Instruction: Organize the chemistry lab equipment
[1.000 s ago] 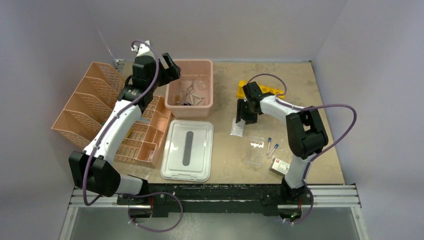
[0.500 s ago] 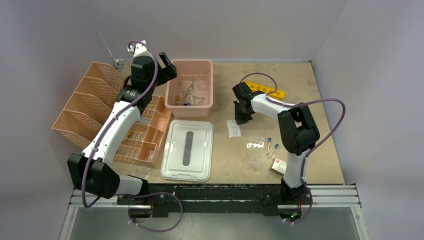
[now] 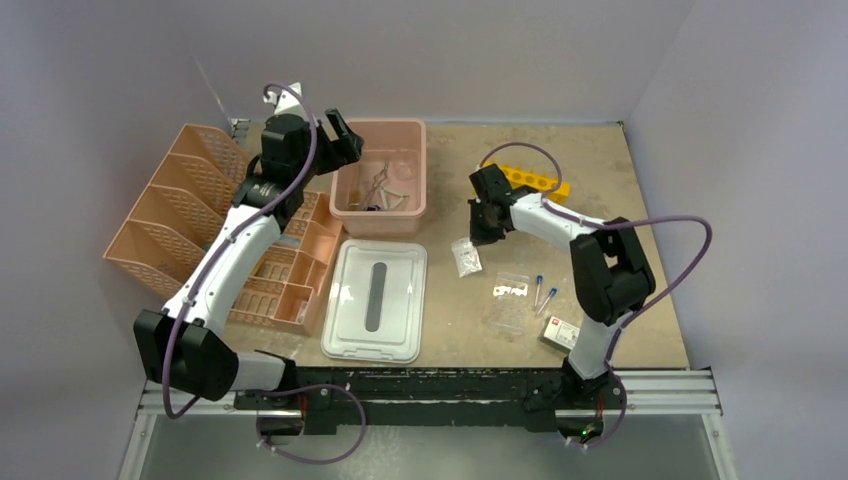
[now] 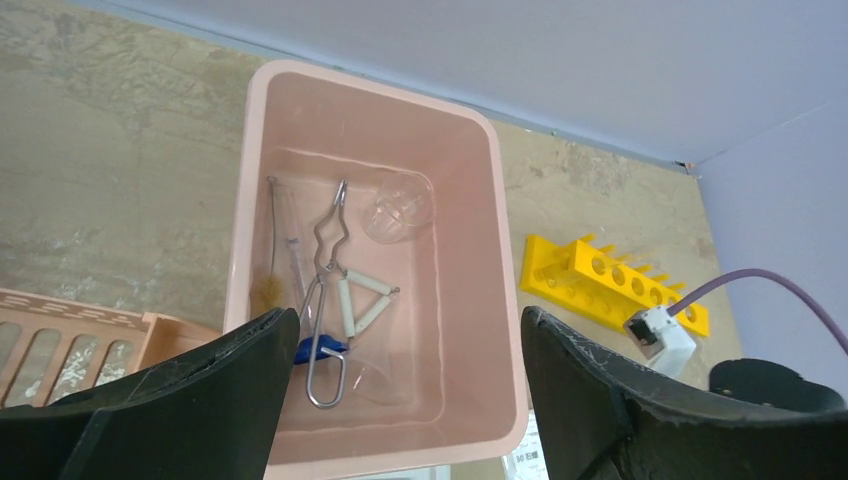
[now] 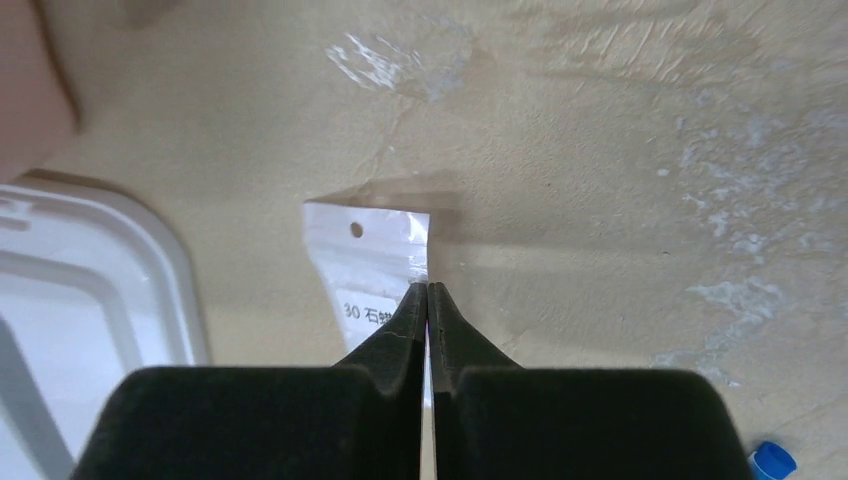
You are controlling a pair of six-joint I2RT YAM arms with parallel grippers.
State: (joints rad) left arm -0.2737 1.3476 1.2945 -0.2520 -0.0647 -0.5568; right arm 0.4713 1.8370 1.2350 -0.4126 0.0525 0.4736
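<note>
Left of the pink tub (image 4: pixel 462 260) stands the peach organizer (image 3: pixel 190 215), which plays no part here. The left gripper (image 3: pixel 342 138) hangs above the tub's left rim with its jaws spread wide and nothing between them. Inside the tub lie the wire tongs (image 4: pixel 330 290), the round clear dish (image 4: pixel 398 207) and thin glass tubes (image 4: pixel 285 235) along the left wall. The white lid (image 3: pixel 375 300) rests just on the near side of the tub.

Right of the tub, the right gripper (image 5: pixel 428 290) is pressed closed on a small clear packet (image 5: pixel 365 265), pinching only the thin right edge near the top corner. That is the weak spot: with so little film in the pads, a quick swing toward the tub could probably pull the packet free, so that it drops short onto the lid or the bare board. A limp packet may also drag on the tub's right rim and peel out of the pinch. If both arms reach over the tub together, they could well collide above the glassware.

Farther right of the tub wait the yellow rack (image 3: pixel 540 181), a second packet (image 3: pixel 510 295) and two blue-capped vials (image 3: pixel 545 294).
</note>
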